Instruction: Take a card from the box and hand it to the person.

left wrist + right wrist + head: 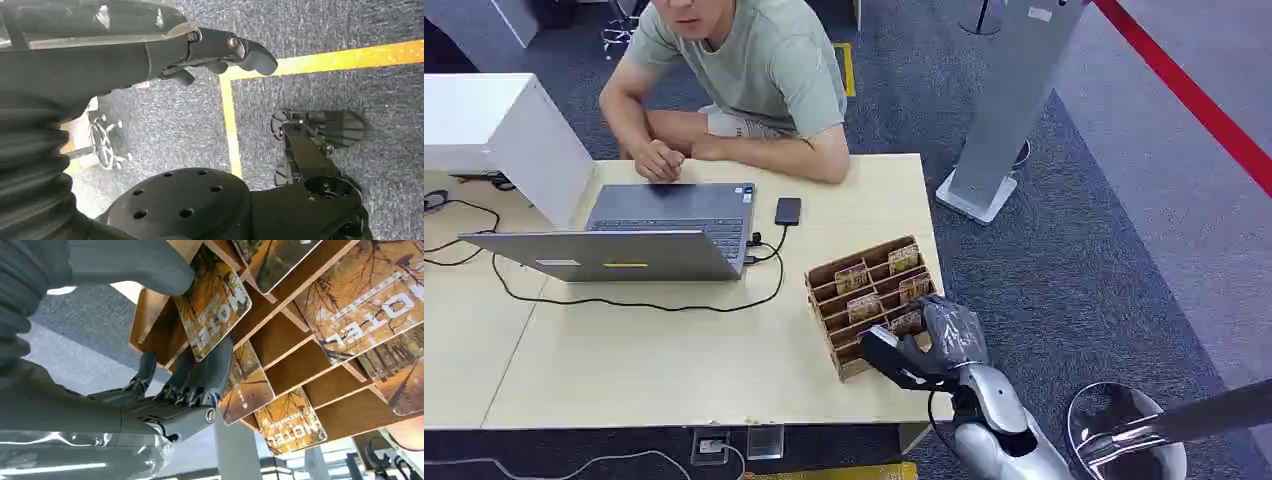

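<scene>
Card [212, 310] sits in the box's [826, 282] near right slot, lower right of centre in head view, long axis slanting up out of the slot. Right hand [944, 335] is on it: thumb on one face, fingers [200, 375] on the other, so pinched (not yet lifted, I judge). Other slots hold approx. five more cards. Person [754, 70] sits upper centre, across the table [624, 360]. Left hand [220, 50] hangs over floor, fingers loosely curled, holding nothing.
</scene>
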Action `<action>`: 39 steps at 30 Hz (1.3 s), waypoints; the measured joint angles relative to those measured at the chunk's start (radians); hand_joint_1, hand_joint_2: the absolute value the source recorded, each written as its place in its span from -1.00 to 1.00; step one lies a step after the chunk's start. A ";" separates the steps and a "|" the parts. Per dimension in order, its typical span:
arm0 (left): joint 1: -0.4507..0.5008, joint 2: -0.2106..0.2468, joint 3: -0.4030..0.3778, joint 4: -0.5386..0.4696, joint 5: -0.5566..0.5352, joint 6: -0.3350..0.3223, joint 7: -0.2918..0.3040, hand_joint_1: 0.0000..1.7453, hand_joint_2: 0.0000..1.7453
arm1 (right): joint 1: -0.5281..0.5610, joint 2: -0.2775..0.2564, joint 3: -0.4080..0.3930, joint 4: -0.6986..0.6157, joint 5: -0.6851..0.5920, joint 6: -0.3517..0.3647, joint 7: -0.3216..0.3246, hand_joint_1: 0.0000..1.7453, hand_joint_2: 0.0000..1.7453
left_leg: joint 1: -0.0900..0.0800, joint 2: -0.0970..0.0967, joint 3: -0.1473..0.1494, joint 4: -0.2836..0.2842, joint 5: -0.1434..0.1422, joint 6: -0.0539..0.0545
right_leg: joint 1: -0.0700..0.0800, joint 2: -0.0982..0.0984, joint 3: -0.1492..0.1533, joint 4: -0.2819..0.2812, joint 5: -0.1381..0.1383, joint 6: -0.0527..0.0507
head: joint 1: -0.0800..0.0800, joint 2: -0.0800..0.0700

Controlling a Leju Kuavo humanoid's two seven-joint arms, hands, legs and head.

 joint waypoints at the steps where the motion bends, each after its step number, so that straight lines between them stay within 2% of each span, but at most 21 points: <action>1: 0.000 0.000 0.000 0.000 0.000 0.000 0.000 -1.00 1.00 | -0.002 0.000 0.000 0.002 -0.001 0.000 -0.002 0.00 1.00 | 0.000 0.000 0.000 0.000 0.000 0.000 | 0.000 0.000 0.000 0.000 0.000 0.000 | 0.000 0.000; 3: 0.000 0.000 0.000 0.000 0.000 0.000 0.000 -1.00 1.00 | -0.005 0.000 0.000 0.006 -0.003 0.000 -0.003 0.06 1.00 | 0.000 0.000 0.000 0.000 0.000 0.000 | 0.000 0.000 0.000 0.000 0.000 0.000 | 0.000 0.000; 5: 0.000 0.000 0.000 0.000 0.000 0.000 0.000 -1.00 1.00 | -0.006 0.003 0.000 0.010 -0.007 -0.001 -0.003 0.30 1.00 | 0.000 0.000 0.000 0.000 0.000 0.000 | 0.000 0.000 0.000 0.000 0.000 0.000 | 0.000 0.000; 6: 0.000 0.000 0.000 0.000 0.000 0.000 0.000 -1.00 1.00 | -0.007 0.004 0.000 0.011 -0.010 -0.002 -0.003 0.36 1.00 | 0.000 0.000 0.000 0.000 0.000 0.000 | 0.000 0.000 0.000 0.000 0.000 0.000 | 0.000 0.000; 7: 0.000 0.000 0.000 0.000 0.000 0.000 0.000 -1.00 1.00 | -0.008 0.004 0.000 0.013 -0.011 -0.003 -0.003 0.54 1.00 | 0.000 0.000 0.000 0.000 0.000 0.000 | 0.000 0.000 0.000 0.000 0.000 0.000 | -0.001 0.000; 22: 0.000 0.000 0.000 0.000 0.000 -0.002 0.000 -1.00 1.00 | -0.010 0.005 0.000 0.020 -0.020 -0.008 -0.005 0.54 1.00 | 0.000 0.000 0.000 0.000 0.000 0.000 | 0.000 0.000 0.000 0.000 0.000 0.000 | 0.000 0.000; 28: 0.000 0.000 0.000 0.000 0.004 0.004 -0.021 -1.00 1.00 | -0.011 0.005 0.000 0.021 -0.026 -0.015 -0.005 0.54 1.00 | 0.000 0.000 0.001 0.000 0.000 0.000 | 0.000 0.000 0.000 0.000 0.000 0.000 | 0.000 0.000; 35: 0.000 0.000 0.000 0.000 0.007 0.005 -0.011 -1.00 1.00 | -0.010 0.005 0.000 0.021 -0.034 -0.046 -0.007 0.54 1.00 | 0.000 0.000 0.001 0.000 0.000 0.000 | 0.000 0.000 0.000 0.000 0.000 0.000 | 0.000 0.000; 39: 0.001 0.000 0.000 0.000 0.007 0.004 -0.009 -1.00 1.00 | -0.001 0.005 -0.006 0.021 -0.057 -0.110 -0.042 0.54 1.00 | 0.000 0.000 0.000 0.000 0.000 0.000 | 0.000 0.000 0.000 0.000 0.000 0.000 | 0.000 0.000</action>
